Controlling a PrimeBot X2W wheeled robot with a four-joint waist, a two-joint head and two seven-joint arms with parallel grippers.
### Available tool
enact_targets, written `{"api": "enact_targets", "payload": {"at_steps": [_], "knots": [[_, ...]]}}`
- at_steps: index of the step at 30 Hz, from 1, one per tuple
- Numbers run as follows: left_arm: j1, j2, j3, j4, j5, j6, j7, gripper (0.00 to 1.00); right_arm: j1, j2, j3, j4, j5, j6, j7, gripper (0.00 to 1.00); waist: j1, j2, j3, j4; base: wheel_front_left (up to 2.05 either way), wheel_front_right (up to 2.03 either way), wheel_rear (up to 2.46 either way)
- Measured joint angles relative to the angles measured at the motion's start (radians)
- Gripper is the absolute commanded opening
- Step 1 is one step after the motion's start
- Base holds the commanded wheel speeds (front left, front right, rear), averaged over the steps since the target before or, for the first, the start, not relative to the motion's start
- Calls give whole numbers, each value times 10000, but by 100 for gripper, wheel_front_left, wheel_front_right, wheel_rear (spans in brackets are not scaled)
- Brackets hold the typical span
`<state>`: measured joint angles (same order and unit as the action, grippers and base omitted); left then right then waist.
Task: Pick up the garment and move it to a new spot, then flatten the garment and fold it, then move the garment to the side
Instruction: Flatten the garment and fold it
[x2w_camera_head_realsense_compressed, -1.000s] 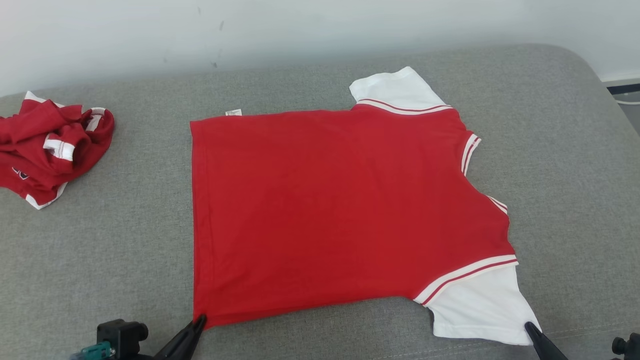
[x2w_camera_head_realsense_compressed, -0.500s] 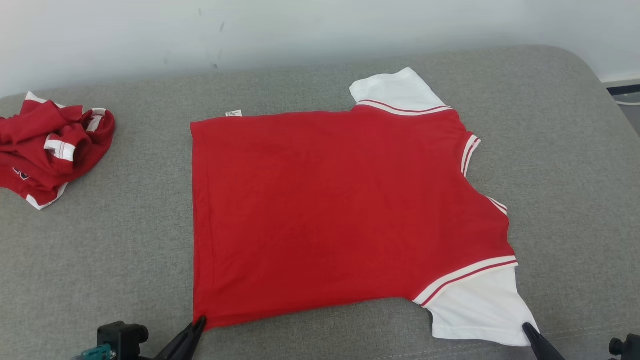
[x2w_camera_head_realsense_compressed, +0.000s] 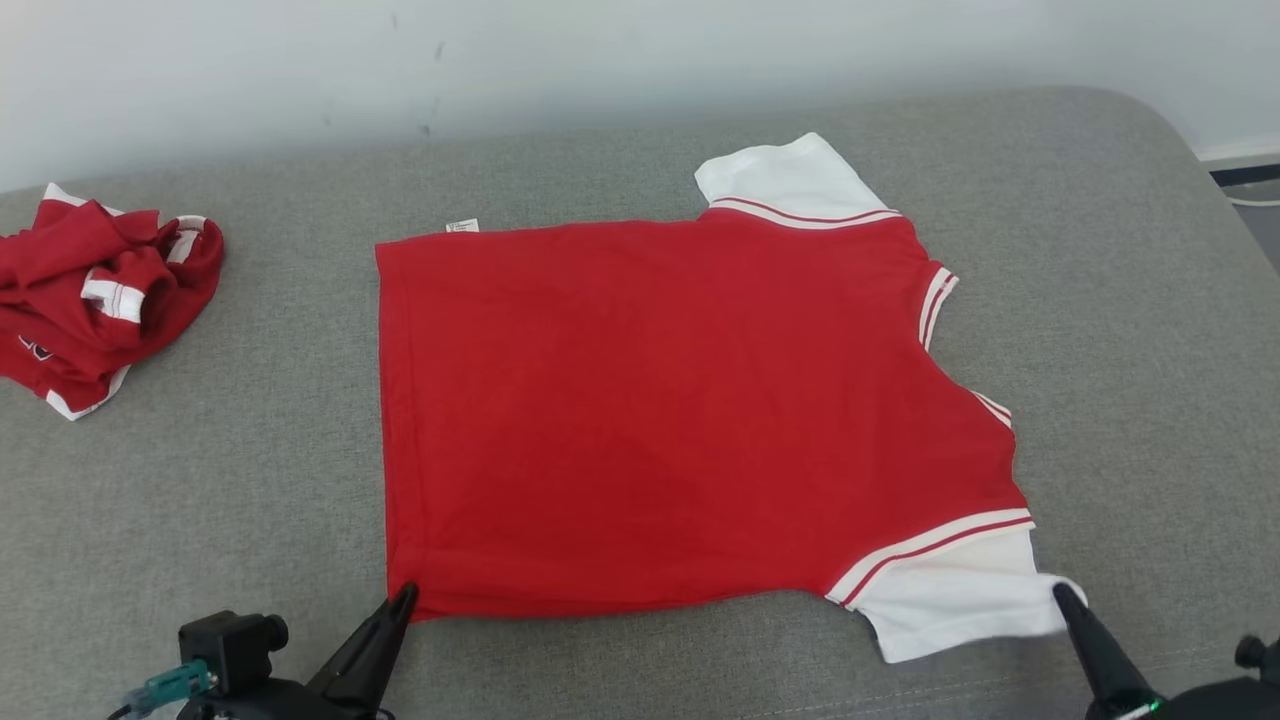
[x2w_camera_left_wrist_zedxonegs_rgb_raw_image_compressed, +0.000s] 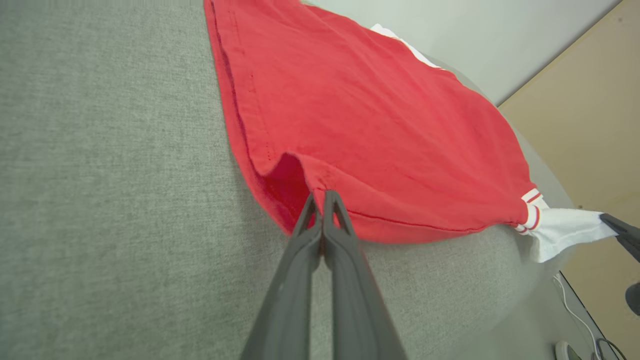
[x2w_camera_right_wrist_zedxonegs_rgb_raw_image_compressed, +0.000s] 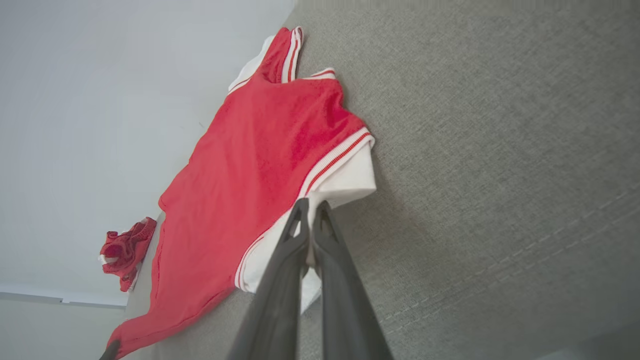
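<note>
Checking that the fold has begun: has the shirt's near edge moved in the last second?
Yes. The shirt's near edge has gone toward the wall, pinched by the left hand and right hand; the tag at the far edge stays put.

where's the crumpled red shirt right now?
Head view: the crumpled red shirt lies at the far left of the grey cushion, near the wall, apart from the flat red shirt in the middle.

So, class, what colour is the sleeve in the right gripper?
White sleeve, red-and-white striped band at its seam; clearest in the head view.
</note>
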<state>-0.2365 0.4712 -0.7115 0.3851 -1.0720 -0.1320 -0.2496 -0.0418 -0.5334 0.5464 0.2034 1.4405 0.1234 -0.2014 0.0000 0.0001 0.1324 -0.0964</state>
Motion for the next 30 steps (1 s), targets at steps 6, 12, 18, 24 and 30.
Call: {"api": "enact_targets", "payload": {"at_steps": [6,12,18,24,30], "knots": [[-9,4,380,-401,0,0,0,0,-336,65,-460,-445,201,0,-217,0,0,0,129,-33,0,0,0],[-45,6,859,-479,0,0,0,0,-744,339,-1032,-391,194,0,-393,0,1,0,301,-75,0,0,0],[-92,10,1143,-495,38,0,0,0,-1144,713,-1522,-146,46,0,-468,0,1,0,555,-95,0,0,0],[-610,-46,1256,-731,188,0,0,0,-1727,984,-1801,-29,-242,0,-479,0,1,0,866,-47,0,0,0],[-1085,-140,1471,-809,359,0,-2,0,-2466,1177,-1988,226,-616,0,-479,0,2,0,1198,4,0,0,0]]}}
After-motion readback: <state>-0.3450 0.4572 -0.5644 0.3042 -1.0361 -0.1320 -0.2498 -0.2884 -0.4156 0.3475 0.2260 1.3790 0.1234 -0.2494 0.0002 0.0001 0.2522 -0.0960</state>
